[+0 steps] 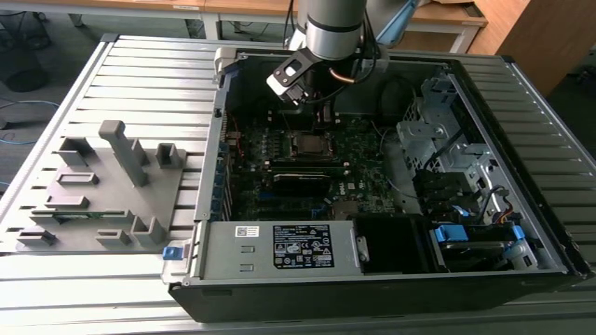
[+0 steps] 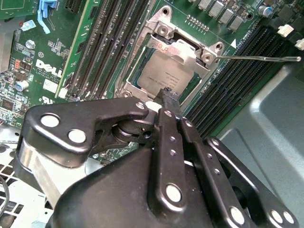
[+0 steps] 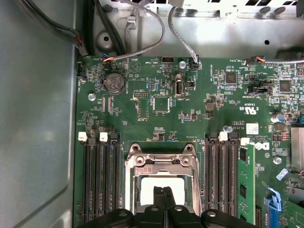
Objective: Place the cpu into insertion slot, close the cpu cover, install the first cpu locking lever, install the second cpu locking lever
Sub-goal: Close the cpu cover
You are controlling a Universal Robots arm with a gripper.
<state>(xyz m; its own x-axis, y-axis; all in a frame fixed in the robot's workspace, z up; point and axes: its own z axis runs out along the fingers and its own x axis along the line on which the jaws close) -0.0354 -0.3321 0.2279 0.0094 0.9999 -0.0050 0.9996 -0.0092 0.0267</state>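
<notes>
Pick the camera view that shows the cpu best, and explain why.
The second wrist view: the cpu shows close and nearly whole, just past the tool. In the first wrist view the tool covers part of it. In the exterior view it is a small distant square.

A ribbed grey metal counter (image 1: 139,77) spans the exterior view. Behind it stand pale wooden desks (image 1: 437,15) and, toward the exterior view's right, a brown wooden cabinet (image 1: 545,35). Grey floor (image 1: 56,49) shows at the exterior view's left under even light.
</notes>
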